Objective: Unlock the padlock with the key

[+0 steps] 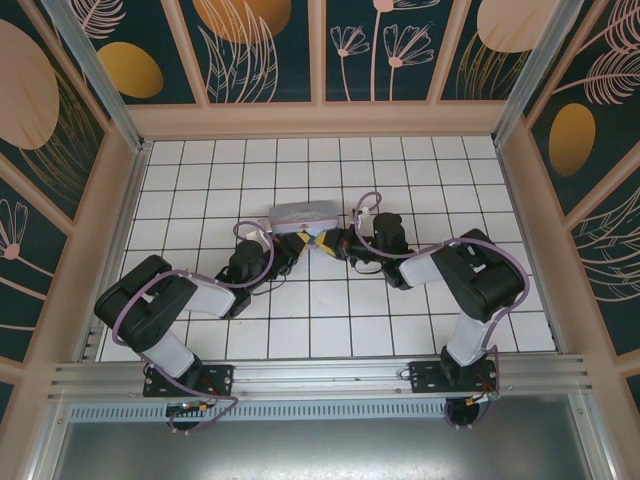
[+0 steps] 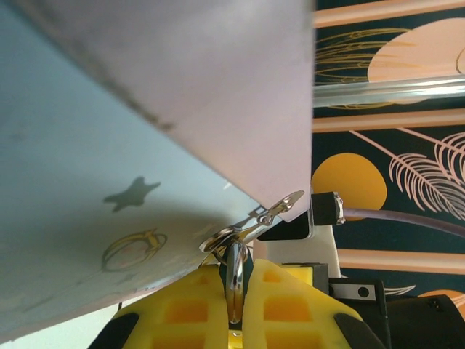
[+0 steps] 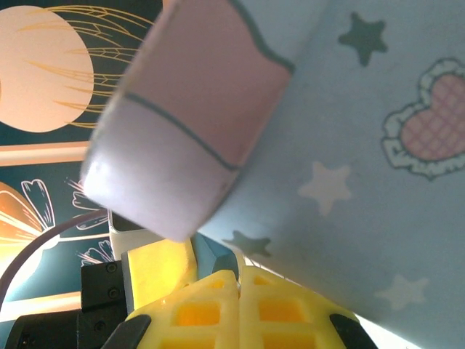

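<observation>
Padlock (image 3: 216, 254), R wrist cam: teal sliver just past right gripper (image 3: 238, 276), whose yellow fingers (image 3: 196, 313) are pressed together, can't tell if anything's pinched; tin box (image 3: 378, 145) close behind. L wrist cam: left gripper (image 2: 237, 273) clenched on silver metal loop (image 2: 235, 291) hanging at box's clasp (image 2: 280, 206). Top cam: both grippers meet tip to tip at box's near side.

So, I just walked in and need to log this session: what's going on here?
Two robot arms meet at a pale blue tin box. The left end effector is shut on a thin metal loop by the box's silver latch. The right end effector is shut too, close against the box, a teal piece beside it. Whether anything is unlocked, I can't tell.
</observation>
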Action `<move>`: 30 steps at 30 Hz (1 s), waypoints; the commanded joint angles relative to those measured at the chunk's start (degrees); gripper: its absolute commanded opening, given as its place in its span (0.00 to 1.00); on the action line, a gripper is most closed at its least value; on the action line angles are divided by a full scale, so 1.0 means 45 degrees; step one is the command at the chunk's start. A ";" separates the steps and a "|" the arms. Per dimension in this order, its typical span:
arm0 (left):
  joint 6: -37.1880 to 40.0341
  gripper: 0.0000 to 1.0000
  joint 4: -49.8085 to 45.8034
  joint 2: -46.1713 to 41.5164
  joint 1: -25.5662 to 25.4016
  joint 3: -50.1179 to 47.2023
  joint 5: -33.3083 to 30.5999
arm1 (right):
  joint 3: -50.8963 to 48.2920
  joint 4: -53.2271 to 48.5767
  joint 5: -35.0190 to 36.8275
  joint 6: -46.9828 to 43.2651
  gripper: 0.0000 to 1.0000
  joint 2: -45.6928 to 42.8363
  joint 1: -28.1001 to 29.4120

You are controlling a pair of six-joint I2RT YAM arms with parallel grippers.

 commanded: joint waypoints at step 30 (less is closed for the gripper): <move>-0.0647 0.00 -0.0344 0.1032 -0.0814 0.0543 0.1221 | 0.0213 0.2333 0.0546 0.0466 0.26 0.0269 -0.0191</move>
